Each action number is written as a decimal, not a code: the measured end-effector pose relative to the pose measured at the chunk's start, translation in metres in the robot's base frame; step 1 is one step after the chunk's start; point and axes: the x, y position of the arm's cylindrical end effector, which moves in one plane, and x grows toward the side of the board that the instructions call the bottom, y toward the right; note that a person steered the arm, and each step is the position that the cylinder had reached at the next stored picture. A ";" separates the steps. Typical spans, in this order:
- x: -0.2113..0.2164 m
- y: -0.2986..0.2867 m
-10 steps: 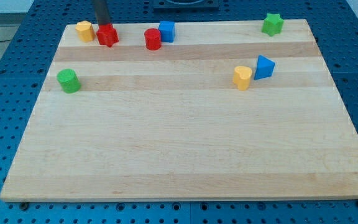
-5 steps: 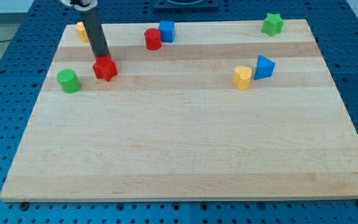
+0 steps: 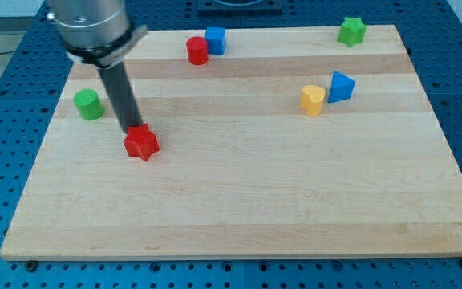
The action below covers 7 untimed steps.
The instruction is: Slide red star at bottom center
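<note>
The red star (image 3: 141, 144) lies on the wooden board (image 3: 239, 201) at the view's left, a little above mid-height. My tip (image 3: 131, 130) touches the star's upper left edge, with the dark rod rising up and to the left from it. The arm's grey body fills the view's top left and hides the board's top left corner.
A green cylinder (image 3: 88, 103) sits left of the rod. A red cylinder (image 3: 197, 50) and a blue cube (image 3: 215, 39) stand near the top edge. A yellow block (image 3: 313, 99) and a blue triangular block (image 3: 341, 86) sit at the right. A green star (image 3: 351, 31) is at the top right.
My tip has pushed the red star down the board from near the top edge, past the green cylinder. The arm now hides the yellow block at the top left.
</note>
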 end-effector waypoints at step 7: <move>0.038 0.083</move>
